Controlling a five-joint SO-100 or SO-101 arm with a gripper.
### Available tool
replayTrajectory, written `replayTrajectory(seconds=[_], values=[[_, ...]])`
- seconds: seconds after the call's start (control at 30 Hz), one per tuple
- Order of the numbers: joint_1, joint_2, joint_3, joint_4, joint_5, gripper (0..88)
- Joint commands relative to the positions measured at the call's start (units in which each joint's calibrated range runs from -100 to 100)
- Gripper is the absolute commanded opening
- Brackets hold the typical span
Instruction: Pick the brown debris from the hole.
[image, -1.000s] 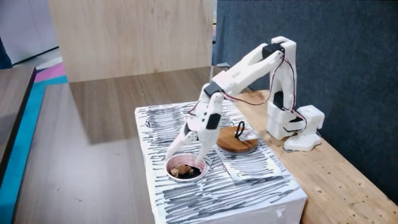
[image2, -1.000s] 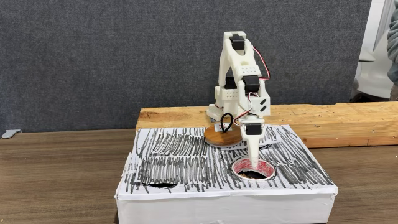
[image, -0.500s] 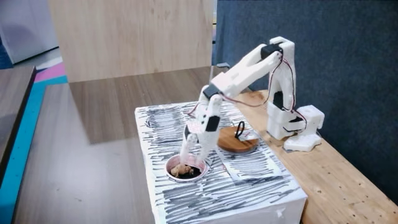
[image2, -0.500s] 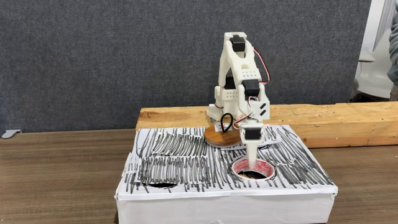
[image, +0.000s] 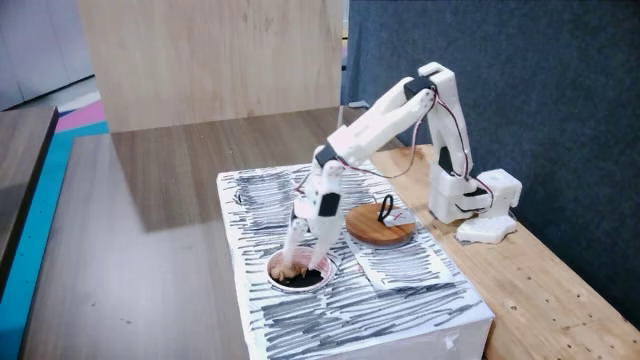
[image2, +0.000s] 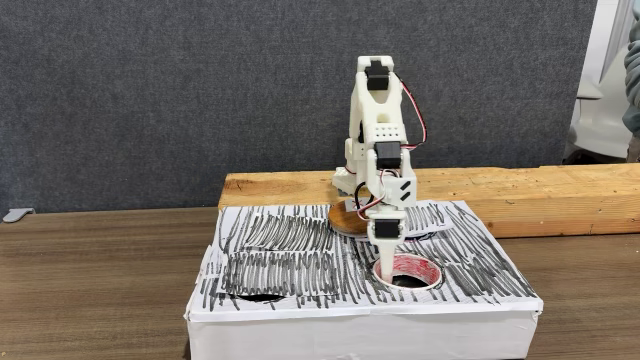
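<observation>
The hole (image: 312, 284) is a round dark opening with a white-pinkish rim in the top of a white box with black scribbles; in the other fixed view the hole (image2: 415, 268) sits front right. The brown debris (image: 293, 265) is a small tan clump at the hole's left rim, loose beside my fingertips. My white gripper (image: 303, 266) points down into the hole and is opening beside the clump. Seen from the front, the gripper (image2: 385, 266) stands at the hole's left edge and hides the debris.
A round wooden disc (image: 378, 226) with a black loop lies on the box just behind the hole. The arm's base (image: 465, 205) stands on a wooden plank (image2: 520, 190) behind the box. Another dark opening (image2: 262, 295) lies at the box's front left.
The fingers closed in the hole and are now opening again. The gripper then shifted toward the hole's left rim, and the upper arm swung the same way.
</observation>
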Motion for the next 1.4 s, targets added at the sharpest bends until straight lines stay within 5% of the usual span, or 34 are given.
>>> replayTrajectory(seconds=[0.0, 0.17, 0.67, 1.37], values=[[3.07, -0.45, -1.11, 0.04, -0.04, 24.2], [3.21, -0.37, -1.11, 0.04, 0.01, 31.0], [-5.78, 0.72, -3.98, 0.04, 0.01, 31.1], [-5.12, 14.21, -15.78, 0.88, 0.01, 31.0]])
